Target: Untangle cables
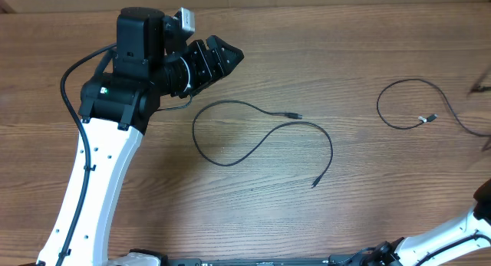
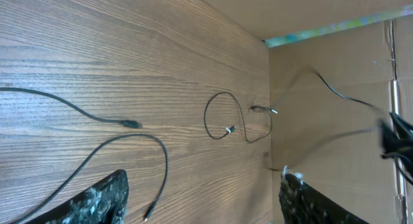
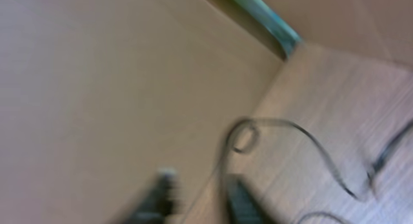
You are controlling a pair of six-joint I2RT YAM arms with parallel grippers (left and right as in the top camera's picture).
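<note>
One black cable (image 1: 230,163) lies in a loose open curve mid-table, its plugs apart at either end; it also shows in the left wrist view (image 2: 161,161). My left gripper (image 1: 226,57) hovers up-left of it, open and empty, fingers wide (image 2: 203,179). A second cable (image 1: 395,105) with a silvery plug (image 1: 430,118) loops at the right; in the left wrist view (image 2: 222,114) a third cable's strands rise off the table to my right gripper (image 2: 393,137). The right wrist view is blurred: the fingers (image 3: 200,185) show a small gap with a thin strand (image 3: 222,166) between them.
A brown cardboard wall (image 2: 322,69) with a teal strip (image 2: 322,30) along its top closes the table's right side. The wooden table (image 1: 307,228) carries nothing else. My right arm's white link (image 1: 453,231) enters at the bottom right.
</note>
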